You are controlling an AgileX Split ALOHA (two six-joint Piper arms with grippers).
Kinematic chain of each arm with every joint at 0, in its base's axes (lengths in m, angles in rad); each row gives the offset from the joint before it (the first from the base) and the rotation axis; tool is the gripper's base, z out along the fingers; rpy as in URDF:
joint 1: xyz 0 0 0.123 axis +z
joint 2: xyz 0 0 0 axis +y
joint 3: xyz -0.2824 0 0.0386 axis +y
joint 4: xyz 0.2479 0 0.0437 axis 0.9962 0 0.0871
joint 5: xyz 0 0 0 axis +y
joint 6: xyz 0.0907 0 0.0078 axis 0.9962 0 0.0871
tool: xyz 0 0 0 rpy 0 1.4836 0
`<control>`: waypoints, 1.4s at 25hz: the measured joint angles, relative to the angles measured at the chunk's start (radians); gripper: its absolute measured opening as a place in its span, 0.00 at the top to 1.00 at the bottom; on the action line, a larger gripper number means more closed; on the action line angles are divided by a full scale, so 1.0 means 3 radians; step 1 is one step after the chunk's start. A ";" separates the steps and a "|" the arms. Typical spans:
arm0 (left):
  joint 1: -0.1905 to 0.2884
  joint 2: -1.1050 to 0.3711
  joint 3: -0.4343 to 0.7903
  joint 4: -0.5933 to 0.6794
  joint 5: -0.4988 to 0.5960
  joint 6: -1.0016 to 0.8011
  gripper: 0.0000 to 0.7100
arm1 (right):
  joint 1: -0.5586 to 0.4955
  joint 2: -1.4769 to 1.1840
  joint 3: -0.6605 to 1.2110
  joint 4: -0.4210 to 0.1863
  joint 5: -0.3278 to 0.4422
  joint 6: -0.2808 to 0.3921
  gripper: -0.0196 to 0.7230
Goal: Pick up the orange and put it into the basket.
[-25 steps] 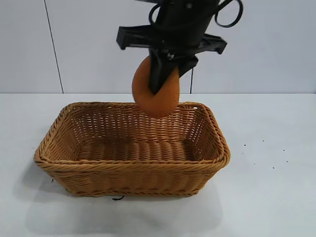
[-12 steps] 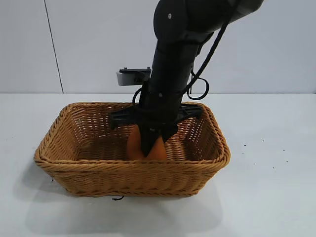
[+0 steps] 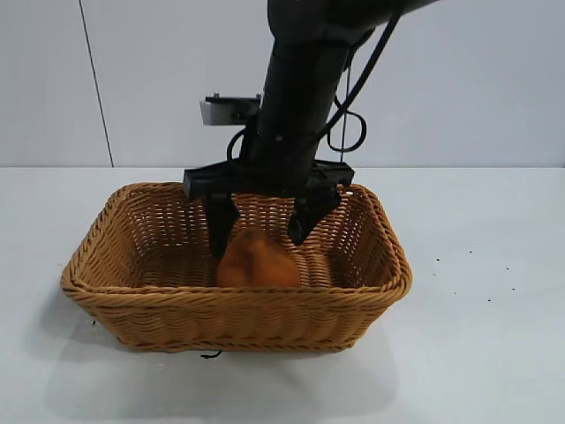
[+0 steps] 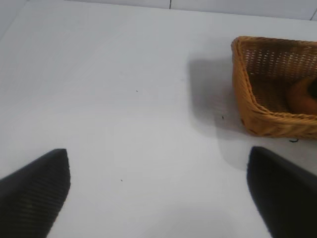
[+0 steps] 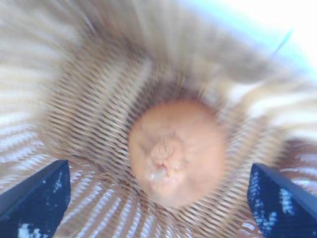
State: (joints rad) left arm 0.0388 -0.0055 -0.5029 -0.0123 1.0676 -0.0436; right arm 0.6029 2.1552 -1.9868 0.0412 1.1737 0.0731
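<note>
The orange (image 3: 257,262) lies on the floor of the tan wicker basket (image 3: 159,296), near the middle. My right gripper (image 3: 260,231) hangs just above it inside the basket, open, one finger on each side of the orange and apart from it. From the right wrist the orange (image 5: 176,150) sits on the weave between the wide-spread fingers (image 5: 35,196). My left gripper (image 4: 158,191) is off to the side over bare table, open and holding nothing; its view shows the basket (image 4: 250,106) at the edge with the orange (image 4: 302,95) inside.
The basket stands on a white table (image 3: 485,336) with free room on both sides and in front. A pale wall (image 3: 494,79) closes the back. The right arm's black column rises over the basket's far rim.
The right arm came down into the basket with the orange, then opened its fingers and let go; the orange now rests on the basket floor. The left arm has not moved.
</note>
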 joint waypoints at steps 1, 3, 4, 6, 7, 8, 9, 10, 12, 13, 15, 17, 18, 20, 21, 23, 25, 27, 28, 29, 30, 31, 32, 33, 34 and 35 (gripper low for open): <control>0.0000 0.0000 0.0000 0.0000 0.0000 0.0000 0.02 | 0.0000 0.0001 -0.0081 -0.0070 0.0065 0.0001 0.07; 0.0000 0.0000 0.0000 0.0000 0.0000 0.0000 0.02 | -0.0006 0.0001 -0.0207 -0.0202 0.0086 0.0012 0.07; 0.0000 0.0000 0.0000 0.0000 0.0000 0.0000 0.02 | -0.0028 0.0001 -0.0227 -0.0243 0.0098 0.0012 0.07; 0.0000 0.0000 0.0000 0.0000 0.0000 0.0000 0.02 | -0.0087 0.0001 -0.0232 -0.0267 0.0126 0.0012 0.07; 0.0000 0.0000 0.0000 0.0000 0.0000 0.0000 0.02 | -0.0135 0.0001 -0.0232 -0.0279 0.0140 0.0012 0.07; 0.0000 0.0000 0.0000 0.0000 0.0000 0.0000 0.02 | -0.0192 0.0001 -0.0232 -0.0292 0.0143 0.0012 0.07; 0.0000 0.0000 0.0000 0.0000 0.0000 0.0000 0.02 | -0.0248 0.0001 -0.0232 -0.0306 0.0143 0.0012 0.07; 0.0000 0.0000 0.0000 0.0000 0.0000 0.0000 0.02 | -0.0324 0.0001 -0.0232 -0.0333 0.0143 0.0012 0.07; 0.0000 0.0000 0.0000 0.0000 0.0000 0.0000 0.02 | -0.0429 0.0001 -0.0232 -0.0383 0.0143 0.0012 0.07; 0.0000 0.0000 0.0000 0.0000 0.0000 0.0000 0.02 | -0.0613 0.0001 -0.0232 -0.0470 0.0143 0.0008 0.07; 0.0000 0.0000 0.0000 0.0000 0.0000 0.0000 0.02 | -0.0876 0.0001 -0.0232 -0.0541 0.0143 0.0008 0.07; 0.0000 0.0000 0.0000 0.0000 0.0000 0.0000 0.02 | -0.1137 0.0001 -0.0232 -0.0568 0.0143 0.0008 0.07; 0.0000 0.0000 0.0000 0.0000 0.0000 0.0000 0.02 | -0.1278 0.0001 -0.0232 -0.0571 0.0143 0.0008 0.07; 0.0000 0.0000 0.0000 0.0000 0.0000 0.0000 0.02 | -0.1518 0.0001 -0.0232 -0.0568 0.0143 0.0008 0.07; 0.0000 0.0000 0.0000 0.0000 0.0000 0.0000 0.02 | -0.1637 0.0001 -0.0232 -0.0564 0.0143 0.0008 0.07; 0.0000 0.0000 0.0000 0.0000 0.0000 0.0000 0.02 | -0.1845 0.0001 -0.0232 -0.0553 0.0143 0.0008 0.07; 0.0000 0.0000 0.0000 0.0000 0.0000 0.0000 0.02 | -0.2002 0.0001 -0.0232 -0.0537 0.0143 0.0008 0.07; 0.0000 0.0000 0.0000 0.0000 0.0000 0.0000 0.02 | -0.2120 0.0001 -0.0232 -0.0494 0.0143 0.0006 0.07; 0.0000 0.0000 0.0000 0.0000 0.0000 0.0000 0.02 | -0.2166 0.0001 -0.0232 -0.0465 0.0143 0.0006 0.07; 0.0000 0.0000 0.0000 0.0000 0.0000 0.0000 0.02 | -0.2198 0.0001 -0.0232 -0.0433 0.0143 0.0006 0.07; 0.0000 0.0000 0.0000 0.0000 0.0000 0.0000 0.02 | -0.2210 0.0001 -0.0232 -0.0402 0.0143 0.0006 0.07; 0.0000 0.0000 0.0000 0.0000 0.0000 0.0000 0.02 | -0.2210 -0.0002 -0.0232 -0.0379 0.0143 0.0005 0.07; 0.0000 0.0000 0.0000 0.0000 0.0000 0.0000 0.02 | -0.2210 -0.0013 -0.0218 -0.0336 0.0143 0.0000 0.07; 0.0000 0.0000 0.0000 0.0000 0.0000 0.0000 0.02 | -0.2210 -0.0044 -0.0172 -0.0289 0.0140 -0.0004 0.07; 0.0000 0.0000 0.0000 0.0000 0.0000 0.0000 0.02 | -0.2201 -0.0084 -0.0111 -0.0251 0.0136 -0.0021 0.07; 0.0000 0.0000 0.0000 0.0000 0.0000 0.0000 0.02 | -0.2198 -0.0143 -0.0018 -0.0232 0.0136 -0.0040 0.07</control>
State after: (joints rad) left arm 0.0388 -0.0055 -0.5029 -0.0123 1.0676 -0.0436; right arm -0.0566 2.1122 -1.9922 -0.0285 1.2146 0.0612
